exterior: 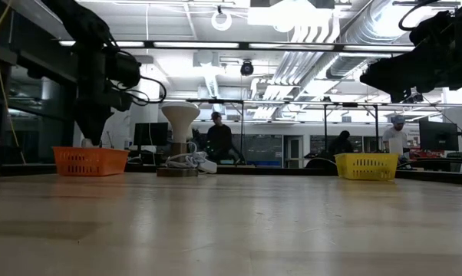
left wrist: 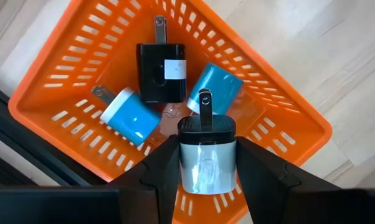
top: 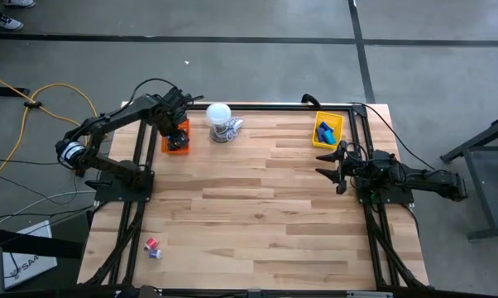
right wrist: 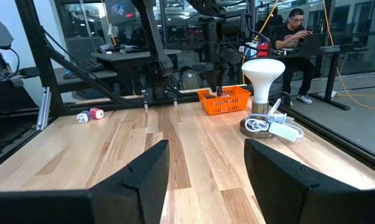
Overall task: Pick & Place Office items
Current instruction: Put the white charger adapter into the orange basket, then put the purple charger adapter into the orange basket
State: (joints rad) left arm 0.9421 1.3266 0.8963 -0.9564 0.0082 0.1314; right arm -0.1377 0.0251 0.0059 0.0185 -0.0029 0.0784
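Observation:
My left gripper (left wrist: 206,144) hangs over the orange tray (left wrist: 63,81) at the table's far left, pointing down. It is shut on an office item, a grey block with a black cap and a metal prong (left wrist: 206,168). On the tray's floor lie a black block (left wrist: 159,71) and two blue-and-white blocks (left wrist: 130,117) (left wrist: 213,88). In the high view the same gripper (top: 177,132) stands above the tray (top: 175,145). My right gripper (top: 333,165) waits open near the table's right edge, holding nothing. My left gripper pinches the grey block by its two opposite side faces (left wrist: 183,163), one finger (left wrist: 164,171) on each side. The fingers come from above, pointing down. The block hangs above the orange tray's floor with its black, pronged end (left wrist: 204,106) sticking out past the fingertips.
A yellow tray (top: 328,131) with blue pieces stands at the far right. A white round-topped lamp-like object (top: 220,122) with a coiled cable sits at the far middle. Two small bits (top: 154,247) lie near the front left corner. Black frame rails line the table's edges.

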